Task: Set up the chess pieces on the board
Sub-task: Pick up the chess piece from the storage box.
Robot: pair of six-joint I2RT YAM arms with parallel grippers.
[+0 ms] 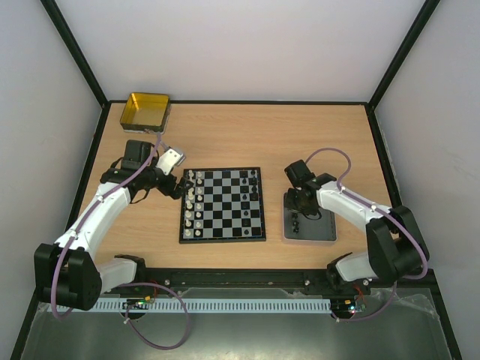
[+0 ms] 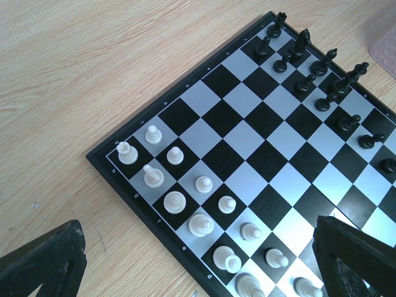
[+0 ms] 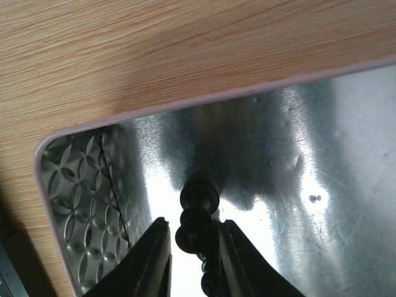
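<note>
the glossy black plastic chess piece [image 3: 198, 213] sits on the flat grey metal tray [image 3: 309, 124], long axis twelve-to-six in the wrist view, between the close-set fingers of the right pincer [image 3: 193, 250]; whether they grip it cannot be told.

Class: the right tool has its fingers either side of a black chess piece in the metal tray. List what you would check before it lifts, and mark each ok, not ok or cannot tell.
1. Black piece sits between the right tool fingers: ok.
2. Fingers firmly clamped on it: cannot tell; contact is unclear.
3. Only one piece in the gap: cannot tell; another dark shape shows lower between the fingers.
4. Left tool open, at the white pieces, away from the tray: ok.
5. Free squares on the board among the black pieces: ok; gaps appear there.
</note>
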